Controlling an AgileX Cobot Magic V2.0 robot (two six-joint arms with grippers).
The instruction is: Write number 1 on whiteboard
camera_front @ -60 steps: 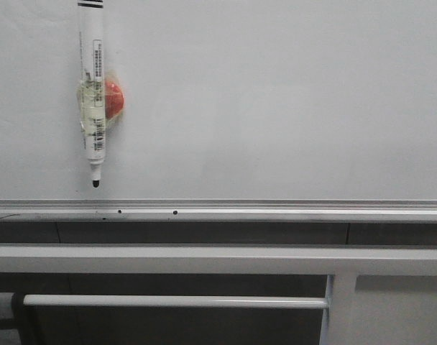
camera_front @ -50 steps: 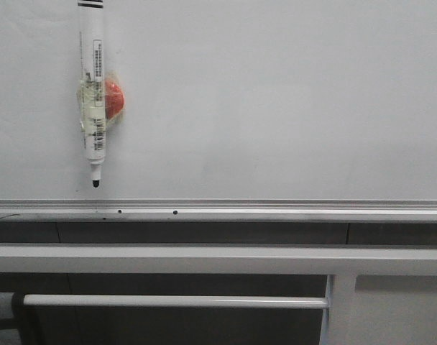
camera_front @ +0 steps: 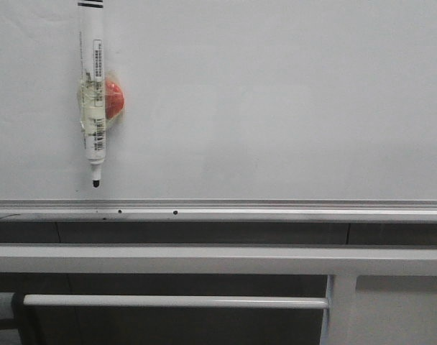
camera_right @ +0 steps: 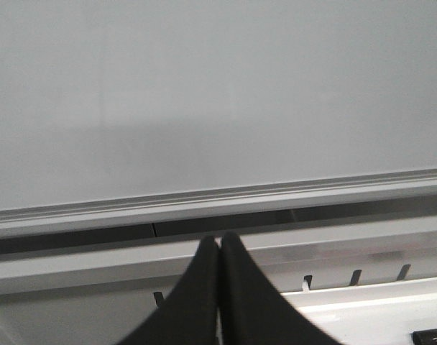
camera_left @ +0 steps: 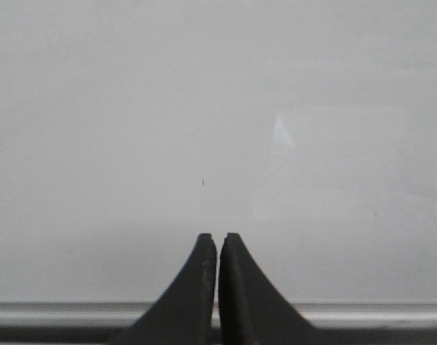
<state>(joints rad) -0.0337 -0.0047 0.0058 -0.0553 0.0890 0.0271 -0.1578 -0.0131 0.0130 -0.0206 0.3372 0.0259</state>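
Observation:
The whiteboard (camera_front: pixel 276 93) fills the upper front view as a pale grey-white glossy panel with a silver rail (camera_front: pixel 276 210) along its lower edge. No number 1 shows on it in any view. A white marker pen (camera_front: pixel 93 108) with a black tip hangs tip-down on the board at the left, held by clear tape and a red magnet (camera_front: pixel 114 98). My left gripper (camera_left: pixel 218 236) is shut and empty, facing the whiteboard (camera_left: pixel 204 108) just above the rail (camera_left: pixel 60 313). My right gripper (camera_right: pixel 219 236) is shut and empty, lower, below the board's rail (camera_right: pixel 276 192). Neither gripper shows in the front view.
White horizontal metal bars (camera_front: pixel 204 259) run below the rail, with a thinner bar (camera_front: pixel 175 302) and a white post (camera_front: pixel 341 309) under them. The right wrist view shows a white bar (camera_right: pixel 96 262) and a white surface (camera_right: pixel 362 309). A tiny dark speck (camera_left: pixel 203 183) marks the board.

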